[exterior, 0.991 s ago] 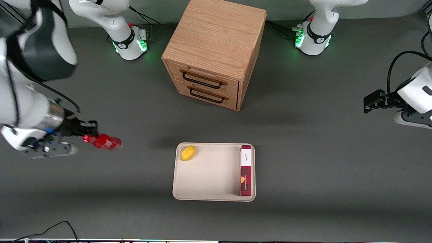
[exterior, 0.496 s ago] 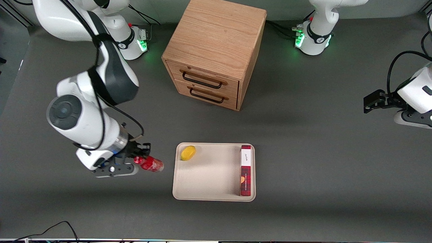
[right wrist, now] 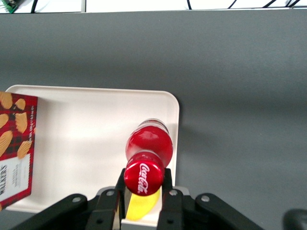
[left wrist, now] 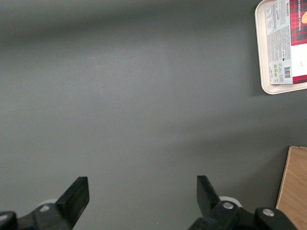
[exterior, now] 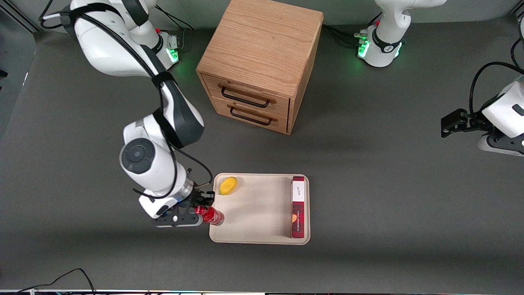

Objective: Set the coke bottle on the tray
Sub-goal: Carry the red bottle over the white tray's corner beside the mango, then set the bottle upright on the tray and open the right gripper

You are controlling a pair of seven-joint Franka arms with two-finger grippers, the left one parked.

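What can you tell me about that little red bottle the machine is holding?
The coke bottle is small, glossy and red, with white Coca-Cola script on its red cap. The gripper is shut on its neck, a finger on either side just under the cap. It hangs over the cream tray at its working-arm edge, near the lemon. Whether it touches the tray is unclear.

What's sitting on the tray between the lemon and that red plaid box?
Nothing: the front view shows only bare tray between the lemon and the plaid box. The tool holds the coke bottle at the tray's edge.
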